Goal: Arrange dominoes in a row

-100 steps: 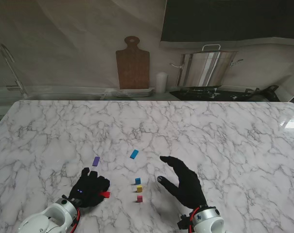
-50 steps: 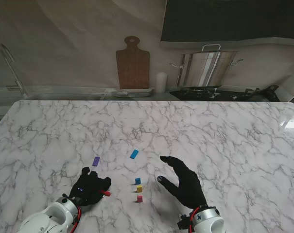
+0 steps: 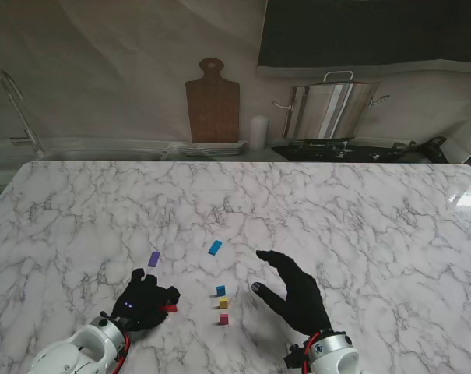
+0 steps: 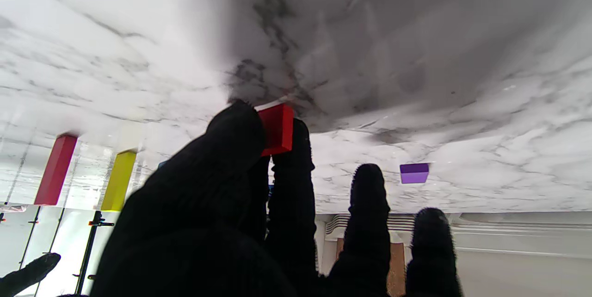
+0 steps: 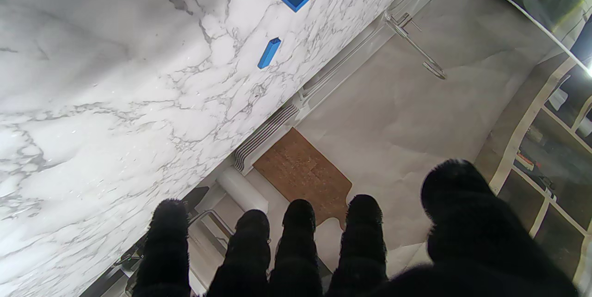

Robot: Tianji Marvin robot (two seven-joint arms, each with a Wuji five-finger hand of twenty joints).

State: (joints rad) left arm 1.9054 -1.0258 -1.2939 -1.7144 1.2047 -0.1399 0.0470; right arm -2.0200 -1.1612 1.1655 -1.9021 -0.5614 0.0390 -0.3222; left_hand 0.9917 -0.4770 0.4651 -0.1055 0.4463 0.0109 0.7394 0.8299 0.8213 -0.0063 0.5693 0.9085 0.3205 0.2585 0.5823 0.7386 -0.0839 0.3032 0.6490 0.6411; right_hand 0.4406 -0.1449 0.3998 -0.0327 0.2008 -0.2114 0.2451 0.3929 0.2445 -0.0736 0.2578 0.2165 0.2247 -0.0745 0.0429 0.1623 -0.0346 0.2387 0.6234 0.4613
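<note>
Left wrist: red domino (image 4: 276, 129) (pinched)

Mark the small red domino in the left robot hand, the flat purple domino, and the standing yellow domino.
Small red domino (image 4: 277, 129), left wrist view, exposed face between fingertips.
Flat purple domino (image 3: 153, 259), stand view, top face.
Standing yellow domino (image 3: 223, 302), stand view, top end.

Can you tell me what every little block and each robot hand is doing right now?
red block: pinched in left hand
right hand: open, holding nothing
pink block, yellow block, dark blue block: standing in a row
light blue block, purple block: lying flat
</note>
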